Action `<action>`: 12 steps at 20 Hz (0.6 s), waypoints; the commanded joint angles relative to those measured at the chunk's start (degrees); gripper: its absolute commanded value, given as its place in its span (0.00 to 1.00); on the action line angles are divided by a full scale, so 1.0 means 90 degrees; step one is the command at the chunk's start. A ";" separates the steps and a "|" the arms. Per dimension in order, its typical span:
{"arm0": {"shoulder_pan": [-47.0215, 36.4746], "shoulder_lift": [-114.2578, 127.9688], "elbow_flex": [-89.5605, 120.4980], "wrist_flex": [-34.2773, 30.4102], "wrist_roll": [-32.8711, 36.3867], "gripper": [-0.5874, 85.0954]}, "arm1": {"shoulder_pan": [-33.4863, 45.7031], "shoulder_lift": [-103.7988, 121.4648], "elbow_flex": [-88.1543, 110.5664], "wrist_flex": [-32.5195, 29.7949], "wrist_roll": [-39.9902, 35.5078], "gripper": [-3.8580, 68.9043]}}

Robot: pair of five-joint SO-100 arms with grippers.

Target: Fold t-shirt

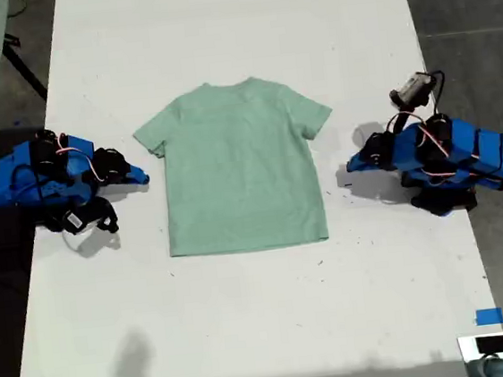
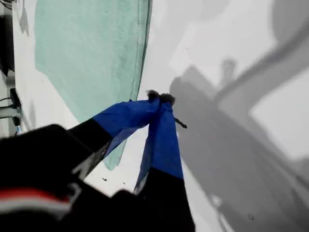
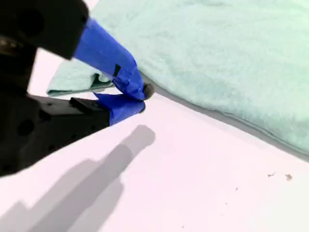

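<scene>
- T-shirt (image 1: 240, 167) lies flat and unfolded at the centre of the white table (image 1: 249, 333). The collar is toward the ext. view's top and the hem toward its bottom.
- Long axis runs collar to hem, up and down the ext. view. Short sleeves are spread out to that view's left and right.
- Fabric is pale mint green, a soft matte knit with a crew neck and a stitched hem. Surface is mostly smooth, w/ faint creases only. Outline is a boxy T shape.
- No print, logo or legible writing on the shirt.
- My first gripper (image 2: 159, 99) sits off the shirt, over bare table near the hem corner on the ext. view's right. Its blue-tipped jaws are pressed together w/ nothing between them.
- My second gripper (image 3: 141, 98) is just beside the sleeve on the ext. view's left, also over bare table. Its blue tips meet, holding nothing, and no cloth is caught.
- Both arms are blue plastic w/ black motors and loose red-white wiring. They lie low at opposite table edges, pointing in toward the shirt.
- Table top is plain white, lightly speckled and crossed by arm shadows. A scrap of blue tape (image 1: 488, 316) sits near the ext. view's bottom-right corner.
</scene>
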 commanded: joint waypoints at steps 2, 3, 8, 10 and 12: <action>-0.0068 0.0020 -0.0049 0.0098 -0.0918 0.07 | -0.0156 -0.0029 -0.0068 -0.0010 0.0068 0.04; -0.0068 0.0020 -0.0068 0.0078 -0.1094 0.06 | -0.0176 -0.0029 -0.0078 -0.0010 0.0234 0.04; -0.0029 -0.0039 -0.0801 0.0000 -0.1436 0.01 | -0.0039 -0.0029 -0.1016 0.0283 -0.0078 0.04; -0.0234 -0.0449 -0.1523 0.0225 -0.1328 0.01 | 0.0127 -0.0254 -0.1680 0.0293 -0.0303 0.04; -0.0518 -0.1494 -0.2344 0.0186 -0.1016 0.01 | 0.0381 -0.1201 -0.2471 0.0098 -0.0635 0.04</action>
